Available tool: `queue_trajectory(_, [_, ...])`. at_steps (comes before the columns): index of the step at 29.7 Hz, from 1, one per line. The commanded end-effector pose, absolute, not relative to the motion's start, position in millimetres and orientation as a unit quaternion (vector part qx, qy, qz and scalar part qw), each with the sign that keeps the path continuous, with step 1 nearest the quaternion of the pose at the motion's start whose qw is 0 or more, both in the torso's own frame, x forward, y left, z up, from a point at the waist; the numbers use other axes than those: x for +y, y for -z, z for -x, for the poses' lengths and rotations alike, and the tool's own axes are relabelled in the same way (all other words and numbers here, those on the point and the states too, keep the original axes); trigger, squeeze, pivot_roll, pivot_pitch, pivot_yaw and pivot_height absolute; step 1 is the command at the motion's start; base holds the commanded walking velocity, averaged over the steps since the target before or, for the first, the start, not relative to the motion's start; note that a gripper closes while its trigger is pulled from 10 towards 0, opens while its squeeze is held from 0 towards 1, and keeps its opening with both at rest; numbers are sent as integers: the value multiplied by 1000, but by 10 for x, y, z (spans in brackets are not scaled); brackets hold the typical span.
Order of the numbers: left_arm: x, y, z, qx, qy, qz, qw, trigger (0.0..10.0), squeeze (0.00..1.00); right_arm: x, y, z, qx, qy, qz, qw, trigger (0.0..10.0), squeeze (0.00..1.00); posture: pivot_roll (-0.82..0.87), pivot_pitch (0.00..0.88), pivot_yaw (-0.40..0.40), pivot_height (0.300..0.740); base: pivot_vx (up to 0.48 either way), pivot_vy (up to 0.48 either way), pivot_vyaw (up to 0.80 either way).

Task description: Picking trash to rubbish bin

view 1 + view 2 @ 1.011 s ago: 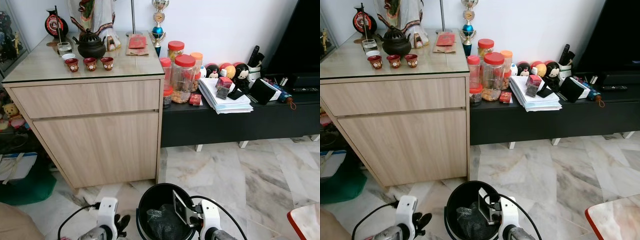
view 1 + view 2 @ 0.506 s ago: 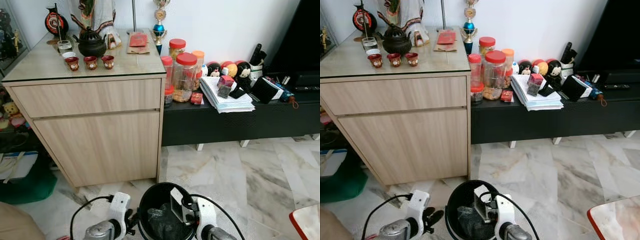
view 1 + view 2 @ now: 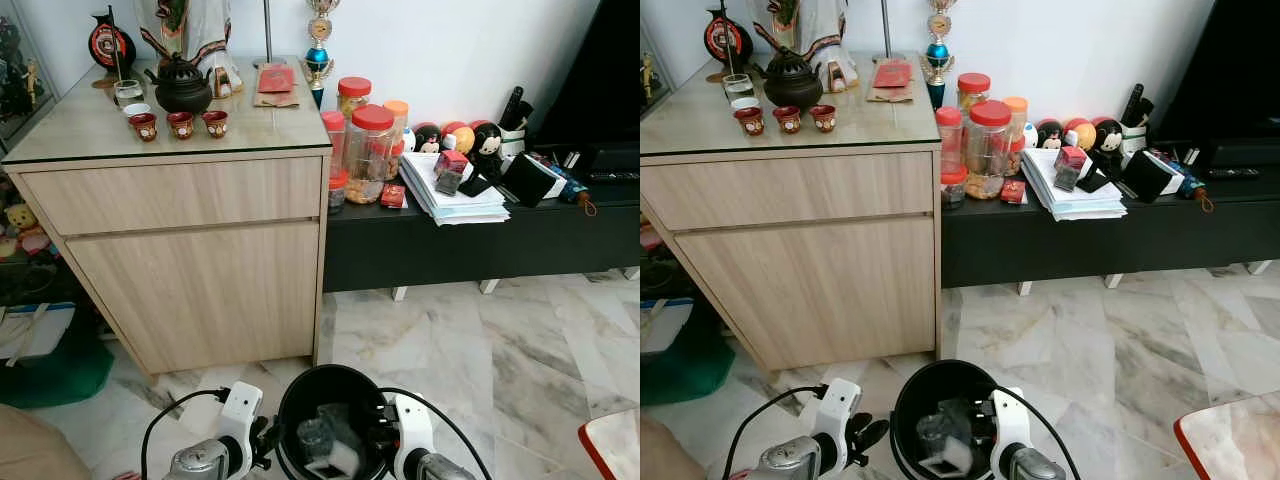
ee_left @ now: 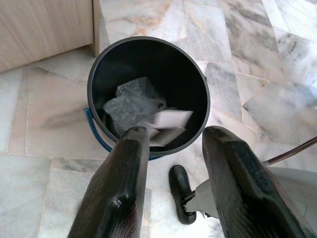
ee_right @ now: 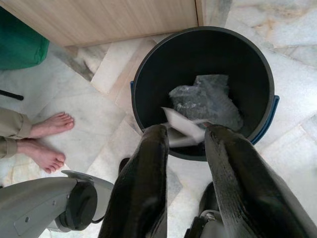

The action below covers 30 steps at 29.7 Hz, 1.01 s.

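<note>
Below, the round black plastic bin [image 5: 203,89] on marble floor [image 3: 480,350] holds crinkled plastic [image 5: 205,101] and white paper [image 4: 171,120]; right gripper [image 5: 184,136] and left gripper [image 4: 171,141] hover spread apart, holding nothing.

The white scrap [image 4: 171,120] in the bin [image 4: 148,49] is motion-blurred; the bin's near rim is cut off below.

Head eyes forward-down; both wrists over shared bin [image 4: 148,94].
</note>
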State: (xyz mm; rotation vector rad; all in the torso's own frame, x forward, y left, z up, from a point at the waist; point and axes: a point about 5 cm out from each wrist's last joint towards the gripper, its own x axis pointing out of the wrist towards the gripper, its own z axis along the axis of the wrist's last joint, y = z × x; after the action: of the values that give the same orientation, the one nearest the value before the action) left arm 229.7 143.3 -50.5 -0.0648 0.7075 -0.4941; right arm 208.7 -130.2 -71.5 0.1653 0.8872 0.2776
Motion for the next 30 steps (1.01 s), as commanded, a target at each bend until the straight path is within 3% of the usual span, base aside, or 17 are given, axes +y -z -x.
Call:
queue_trajectory(1, [1428,491,-2315,340,244,27,908,10000,0,-1321,694,-2124,421,-130,-79,894,10000,1000,53,0,-57,740,0,0,0])
queue_trajectory(4, [1428,491,-2316,340,244,27,908,10000,0,-1323,693,-2126,421,-130,-79,894,10000,1000,54,0,-59,740,0,0,0])
queue_trajectory(5, [1431,490,-2318,340,241,26,909,10000,0,-1328,692,-2128,421,-129,-77,895,10000,886,54,0,-60,740,0,0,0])
queue_trajectory(6, [1431,490,-2318,340,241,26,909,10000,0,-1328,692,-2128,421,-129,-77,895,10000,886,54,0,-60,740,0,0,0])
queue_trajectory(7, [1441,490,-2323,339,235,21,911,10000,0,-1337,692,-2129,421,-127,-74,895,10000,561,55,0,-62,740,0,0,0])
queue_trajectory(8, [1456,493,-2324,340,229,15,912,10000,0,-1345,693,-2130,421,-125,-70,896,10000,0,55,0,-62,740,0,0,0])
queue_trajectory(14, [1745,531,-2307,351,106,-21,930,10000,0,-1469,708,-2117,423,-84,-44,901,10000,0,53,0,-62,740,0,0,0])
queue_trajectory(19, [1850,559,-2261,359,62,-20,931,10000,0,-1531,729,-2085,429,-66,-33,900,10000,0,53,0,-62,740,0,0,0])
queue_trajectory(21, [1981,615,-2158,375,8,-13,927,10000,0,-1604,769,-2011,441,-49,-20,896,10000,0,54,0,-61,740,0,0,0])
queue_trajectory(30, [2079,762,-1878,415,-41,-33,908,10000,0,-1829,870,-1799,484,4,33,874,10000,0,51,0,-58,740,0,0,0])
